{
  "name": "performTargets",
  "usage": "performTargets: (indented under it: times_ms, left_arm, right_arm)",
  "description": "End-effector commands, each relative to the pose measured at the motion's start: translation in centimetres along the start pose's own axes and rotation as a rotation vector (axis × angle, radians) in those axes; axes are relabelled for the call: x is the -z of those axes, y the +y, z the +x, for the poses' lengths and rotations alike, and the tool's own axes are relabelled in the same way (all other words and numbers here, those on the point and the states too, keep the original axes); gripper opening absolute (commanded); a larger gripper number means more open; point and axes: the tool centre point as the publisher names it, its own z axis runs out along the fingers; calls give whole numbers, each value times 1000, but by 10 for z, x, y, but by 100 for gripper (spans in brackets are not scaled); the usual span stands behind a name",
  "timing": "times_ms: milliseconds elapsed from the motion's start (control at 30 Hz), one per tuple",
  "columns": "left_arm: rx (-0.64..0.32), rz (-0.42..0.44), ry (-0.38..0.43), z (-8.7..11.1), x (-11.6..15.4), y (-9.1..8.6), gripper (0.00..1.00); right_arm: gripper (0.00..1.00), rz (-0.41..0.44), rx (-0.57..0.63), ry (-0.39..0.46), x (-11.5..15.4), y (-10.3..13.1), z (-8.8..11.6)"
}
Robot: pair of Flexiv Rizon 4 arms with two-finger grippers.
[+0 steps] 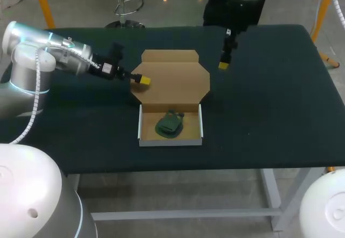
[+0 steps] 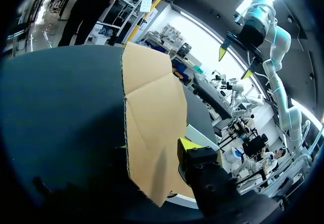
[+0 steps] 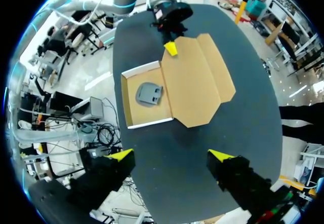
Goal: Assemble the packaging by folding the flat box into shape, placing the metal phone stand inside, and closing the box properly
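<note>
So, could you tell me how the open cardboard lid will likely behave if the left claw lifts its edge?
The lid looks thin with scored creases, so it would probably hinge at the tray and flex at its flaps. It seems light; the tray may slide, though the phone stand inside probably anchors it.

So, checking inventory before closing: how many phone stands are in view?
1: the phone stand lies inside the open box, in its tray; none shows elsewhere.
</note>
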Motion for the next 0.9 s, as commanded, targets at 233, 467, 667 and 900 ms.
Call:
performTargets:
  times_ms: [233, 467, 667, 900]
  left_arm:
    - [-50, 13, 14, 1, 0, -3, 31]
    - [-91, 14, 27, 4, -1, -2, 27]
    - [-135, 14, 32, 7, -3, -4, 17]
    - [-179, 5, 46, 9, -3, -5, 15]
  right_arm:
    - [100, 9, 3, 6, 1, 3, 0]
    - [100, 16, -1, 6, 1, 2, 1]
    - [100, 21, -3, 7, 2, 1, 2]
    - [100, 27, -4, 9, 2, 0, 2]
